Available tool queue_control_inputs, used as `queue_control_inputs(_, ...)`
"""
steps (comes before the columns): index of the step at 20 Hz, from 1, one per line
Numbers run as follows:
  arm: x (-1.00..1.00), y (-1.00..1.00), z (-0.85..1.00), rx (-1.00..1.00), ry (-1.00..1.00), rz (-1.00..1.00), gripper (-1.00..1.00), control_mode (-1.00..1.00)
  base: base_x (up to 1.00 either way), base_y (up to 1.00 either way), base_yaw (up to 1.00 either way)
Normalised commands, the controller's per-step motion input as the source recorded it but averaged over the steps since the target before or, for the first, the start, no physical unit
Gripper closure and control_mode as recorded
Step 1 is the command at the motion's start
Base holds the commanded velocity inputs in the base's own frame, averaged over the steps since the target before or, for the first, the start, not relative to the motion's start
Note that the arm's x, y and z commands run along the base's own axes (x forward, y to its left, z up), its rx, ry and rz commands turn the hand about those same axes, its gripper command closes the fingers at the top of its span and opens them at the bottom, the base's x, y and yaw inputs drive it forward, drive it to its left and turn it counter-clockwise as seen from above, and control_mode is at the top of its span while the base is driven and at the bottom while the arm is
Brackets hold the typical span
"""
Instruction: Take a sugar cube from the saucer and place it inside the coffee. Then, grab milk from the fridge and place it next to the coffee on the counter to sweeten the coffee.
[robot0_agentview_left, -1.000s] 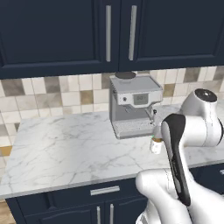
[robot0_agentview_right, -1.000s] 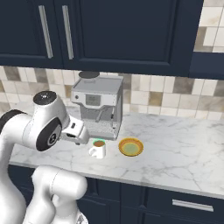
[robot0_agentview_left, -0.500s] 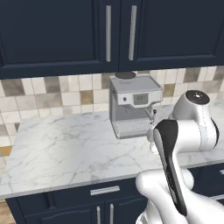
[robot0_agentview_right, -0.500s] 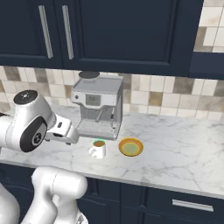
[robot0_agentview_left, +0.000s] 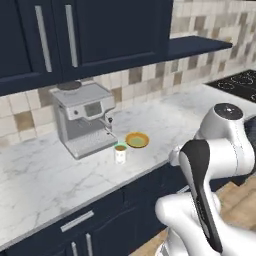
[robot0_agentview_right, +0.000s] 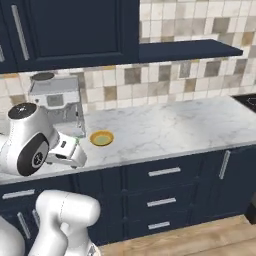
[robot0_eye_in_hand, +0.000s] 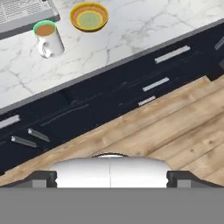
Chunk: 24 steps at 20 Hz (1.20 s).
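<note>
Marble counter (robot0_agentview_left: 45, 185) runs under navy cabinets, and going left to right I see the espresso machine (robot0_agentview_left: 82, 117) against the tiled wall, then the coffee (robot0_agentview_left: 120, 153) just off its front right corner, then the saucer (robot0_agentview_left: 137, 140) just beside the cup and a little nearer the wall. Both sit well in from the counter's front edge. In the hand view the coffee (robot0_eye_in_hand: 47, 37) and saucer (robot0_eye_in_hand: 89, 16) lie at the far top left, with drawer fronts and wood floor between them and me, so the hand is pulled back off the counter and both lie well away from it. I judge the fetch from the fridge comes next; it lies outside these frames, so I cannot say which way to swing. My jaws stand fully wide and carry nothing. I cannot make out a sugar cube, either on the saucer or in the brown liquid; both are too small here.
</note>
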Motion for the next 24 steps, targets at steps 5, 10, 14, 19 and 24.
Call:
queue_control_inputs(5,0.0,0.0,0.0,0.0,0.0,0.0,-1.0,1.0,-0.3,0.02,-0.91)
queue_control_inputs(10,0.0,0.0,0.0,0.0,0.0,0.0,-1.0,1.0,0.0,0.05,-0.85)
queue_control_inputs(14,0.0,0.0,0.0,0.0,0.0,0.0,-1.0,1.0,0.26,0.0,-0.77)
queue_control_inputs(19,0.0,0.0,0.0,0.0,0.0,0.0,-1.0,1.0,0.27,-0.01,-0.77)
queue_control_inputs(24,0.0,0.0,0.0,0.0,0.0,0.0,-1.0,1.0,0.85,-0.11,-0.47)
